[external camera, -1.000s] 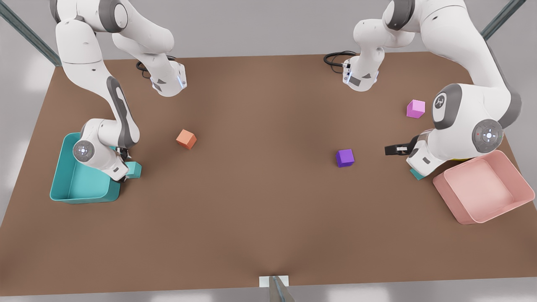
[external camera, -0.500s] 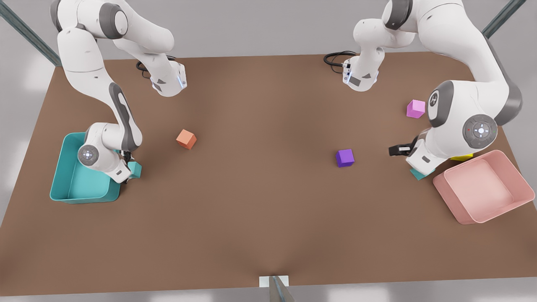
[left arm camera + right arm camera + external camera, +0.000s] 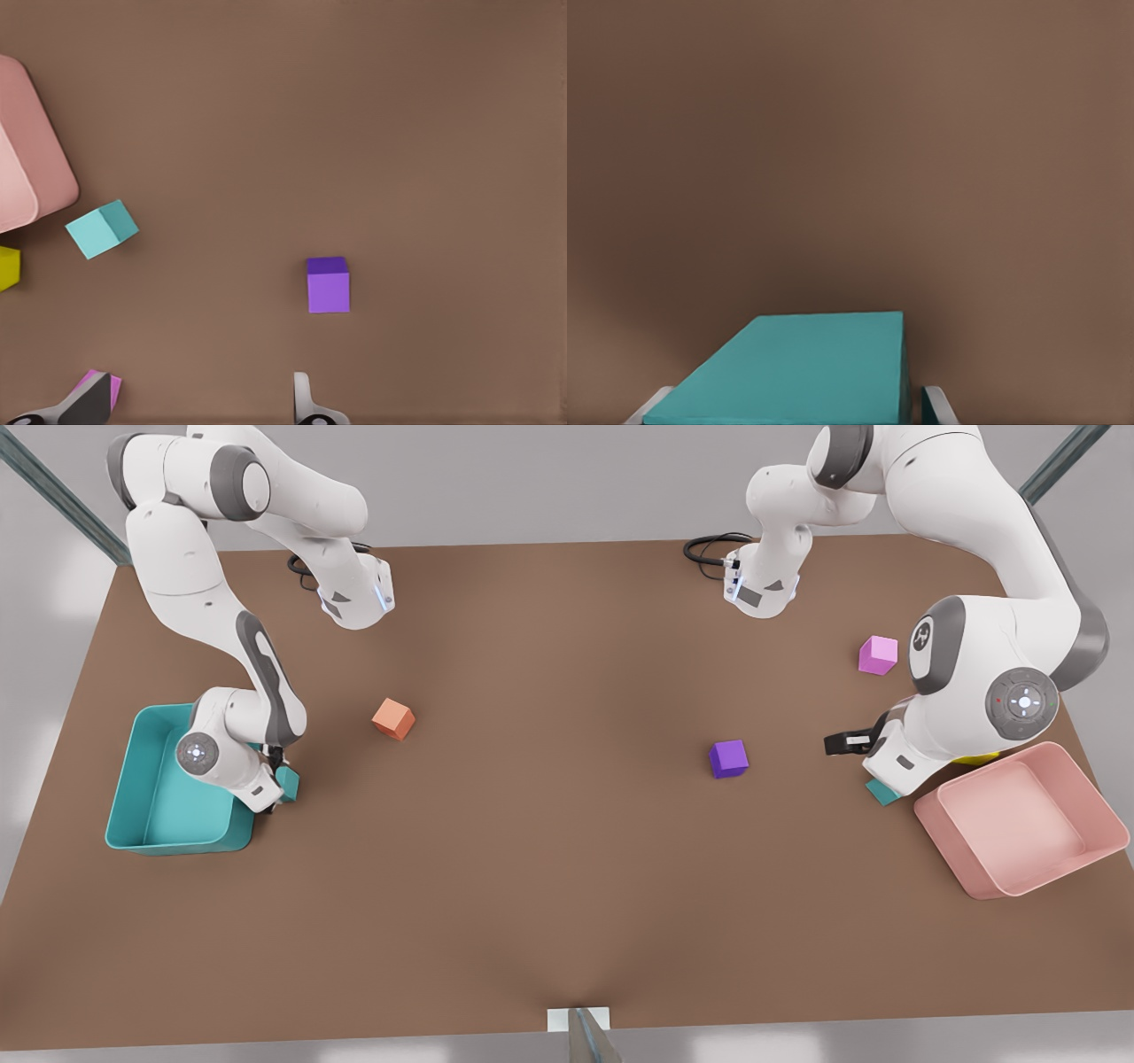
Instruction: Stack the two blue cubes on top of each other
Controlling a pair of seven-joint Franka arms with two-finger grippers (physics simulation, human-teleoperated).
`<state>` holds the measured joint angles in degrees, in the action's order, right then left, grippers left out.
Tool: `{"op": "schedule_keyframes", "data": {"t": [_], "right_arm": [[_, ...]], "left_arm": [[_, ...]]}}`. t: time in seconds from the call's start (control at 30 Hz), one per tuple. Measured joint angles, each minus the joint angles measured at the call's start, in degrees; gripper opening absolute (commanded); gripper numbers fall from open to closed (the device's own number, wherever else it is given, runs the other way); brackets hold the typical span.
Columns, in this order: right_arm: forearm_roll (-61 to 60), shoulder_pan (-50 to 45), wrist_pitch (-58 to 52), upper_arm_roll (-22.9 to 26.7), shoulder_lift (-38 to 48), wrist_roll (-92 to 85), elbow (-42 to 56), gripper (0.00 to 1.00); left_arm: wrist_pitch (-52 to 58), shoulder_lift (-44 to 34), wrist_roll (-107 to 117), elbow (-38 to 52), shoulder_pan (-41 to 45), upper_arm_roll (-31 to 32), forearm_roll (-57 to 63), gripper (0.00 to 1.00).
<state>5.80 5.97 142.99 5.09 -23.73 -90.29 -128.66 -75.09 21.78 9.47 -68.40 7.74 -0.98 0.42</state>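
Fingers of the right end effector [image 3: 793,414] straddle one blue cube [image 3: 797,367] beside the teal bin [image 3: 142,815]; left end effector [image 3: 202,403] spread wide, second blue cube [image 3: 102,228] near the pink bin [image 3: 1063,771]. Shallow grip risks slipping.

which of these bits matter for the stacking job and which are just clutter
Job: teal cube by the teal bin, at the right gripper; teal cube by the pink bin, near the open left gripper.
Clutter: orange cube, purple cube, pink cube, yellow block, teal bin, pink bin.
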Motion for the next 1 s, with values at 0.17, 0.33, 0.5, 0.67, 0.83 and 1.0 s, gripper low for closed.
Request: {"op": "schedule_keyframes", "data": {"t": [0.17,0.33,0.5,0.67,0.83,1.0], "right_arm": [[0.0,-0.1,0.9,0.1,-0.5,0.3,0.0,0.69],[0.0,-0.2,1.4,0.0,0.0,0.6,0.3,0.56],[-0.1,-0.7,1.4,-0.2,0.3,0.8,0.7,0.56],[-4.4,-11.2,-0.8,-0.3,-0.2,2.0,6.3,0.57],[-8.5,-29.2,-5.8,-0.3,-7.3,7.8,24.1,0.57],[-10.0,-43.2,-10.8,-0.4,-19.9,18.4,42.9,0.57]], "left_arm": [[0.0,0.0,0.0,0.0,0.1,0.0,-0.2,1.00],[0.0,0.1,0.1,0.0,0.1,0.0,-0.3,1.00],[0.0,0.1,0.1,-0.1,0.1,0.0,-0.2,1.00],[-0.7,1.1,0.2,-1.0,-4.0,-0.2,-0.4,1.00],[-15.9,-2.4,2.8,-22.0,-6.5,-11.5,-4.6,1.00],[-32.9,0.0,9.7,-29.9,-7.8,-14.0,-7.9,1.00]]}}
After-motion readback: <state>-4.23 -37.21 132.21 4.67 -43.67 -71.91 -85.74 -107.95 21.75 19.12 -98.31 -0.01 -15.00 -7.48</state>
